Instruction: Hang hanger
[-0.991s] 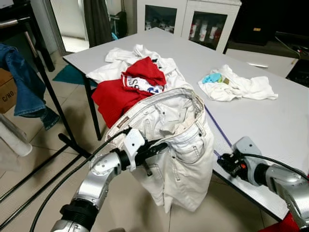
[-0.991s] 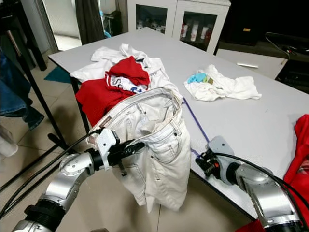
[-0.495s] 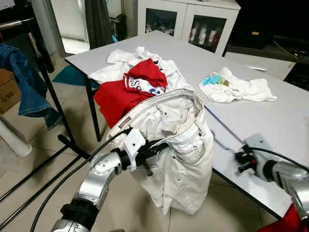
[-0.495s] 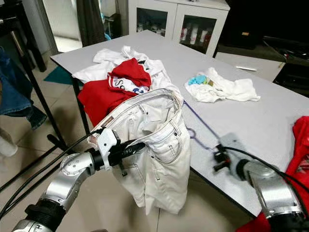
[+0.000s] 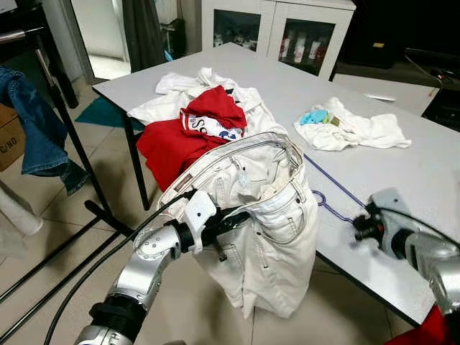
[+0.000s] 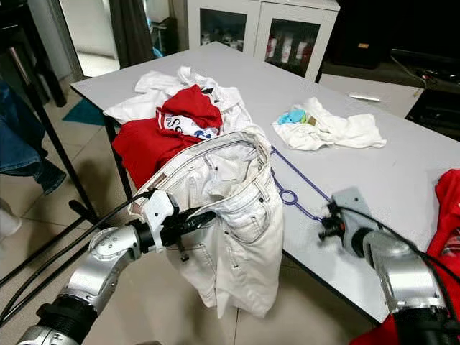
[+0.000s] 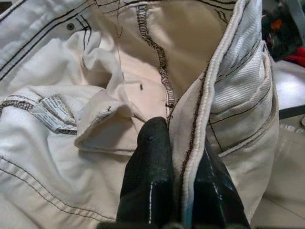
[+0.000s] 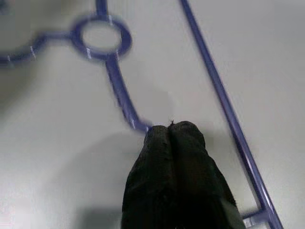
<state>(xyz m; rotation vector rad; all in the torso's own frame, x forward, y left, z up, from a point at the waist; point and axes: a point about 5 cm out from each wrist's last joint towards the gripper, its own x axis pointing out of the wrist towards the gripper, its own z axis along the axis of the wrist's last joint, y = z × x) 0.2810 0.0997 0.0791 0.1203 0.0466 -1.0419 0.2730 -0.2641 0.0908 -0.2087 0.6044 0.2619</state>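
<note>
A pair of white jeans (image 5: 266,208) hangs over the near edge of the grey table (image 5: 402,172). My left gripper (image 5: 231,218) is shut on their waistband, and the left wrist view has the black fingers (image 7: 152,176) pinching the seam. A thin blue hanger (image 6: 291,195) lies flat on the table, partly running under the jeans. To the right of the jeans, low over the table, my right gripper (image 6: 327,226) is shut on the hanger. In the right wrist view the blue hanger (image 8: 116,93) leads straight into the closed fingertips (image 8: 183,136).
A heap of red and white clothes (image 5: 198,122) lies at the table's far left. A white cloth with a teal item (image 5: 352,129) sits mid-table. Blue jeans (image 5: 32,122) hang on a black rack (image 5: 75,136) to the left. A red garment (image 6: 449,208) lies at the right.
My right gripper has drawn back to the right, away from the jeans, and more of the blue hanger now lies exposed on the table. The left arm holds the jeans still.
</note>
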